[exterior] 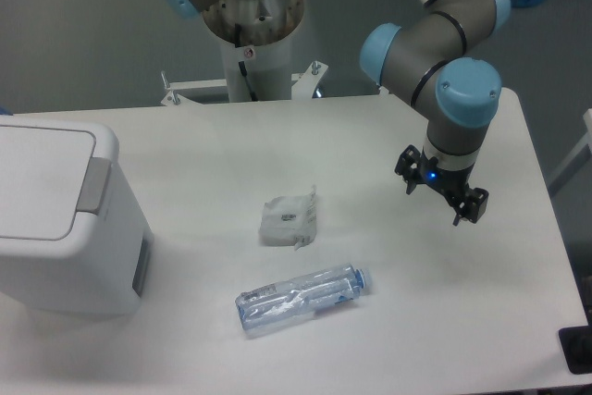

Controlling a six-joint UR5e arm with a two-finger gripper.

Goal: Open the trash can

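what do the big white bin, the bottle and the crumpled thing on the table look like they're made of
The large boxy white bin: apparently moulded plastic, smooth and matte, with rounded corners and a grey tab. The clear bottle lying flat: thin transparent plastic, dented, with glints. The crumpled white wrapper: paper or thin film, creased; which one is unclear.

large boxy white plastic trash can [55, 219], lid shut, sits at the surface's [277, 136] left; the gripper [442, 195] hovers well apart, its fingers [472, 207] spread.

Grey arm [435, 34], blue caps, black tool [442, 193].
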